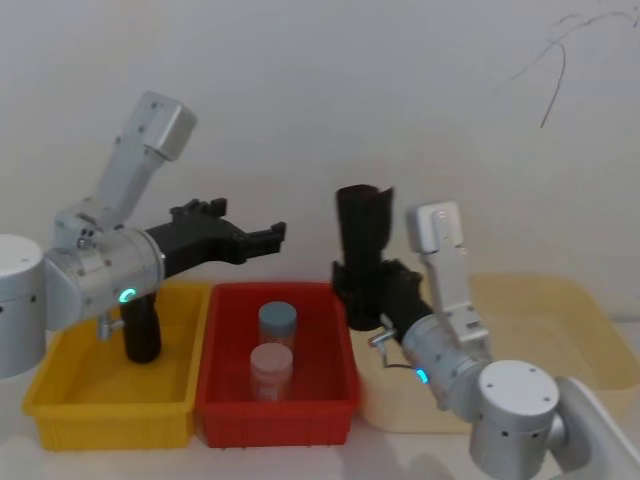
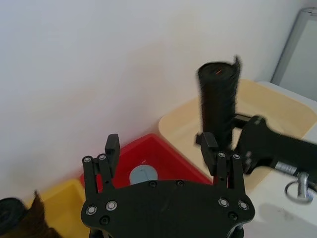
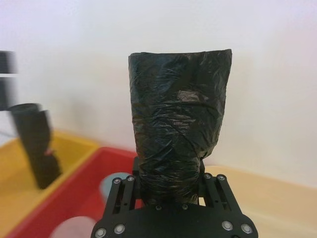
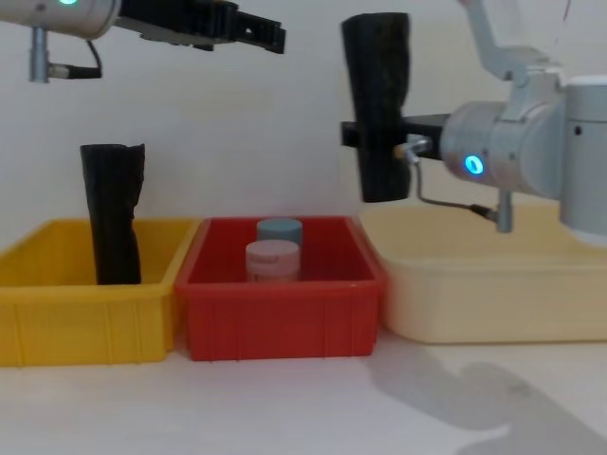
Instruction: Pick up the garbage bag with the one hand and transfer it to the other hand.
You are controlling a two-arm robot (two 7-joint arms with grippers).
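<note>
The garbage bag (image 1: 362, 240) (image 4: 377, 104), a thick black plastic roll, hangs upright in the air over the gap between the red bin and the beige tray. My right gripper (image 1: 358, 290) (image 3: 171, 183) (image 4: 365, 133) is shut on its lower half, and the arm's ring glows blue. My left gripper (image 1: 275, 235) (image 2: 161, 144) (image 4: 275, 38) is open and holds nothing. It hovers above the red bin, a short way left of the bag (image 2: 218, 99), with its fingers pointing at it.
A second black roll (image 1: 140, 335) (image 4: 112, 213) stands in the yellow bin (image 1: 110, 405) at the left. The red bin (image 1: 275, 410) in the middle holds two lidded jars (image 1: 278, 322) (image 1: 271, 368). A beige tray (image 1: 560, 310) lies at the right. A white wall stands close behind.
</note>
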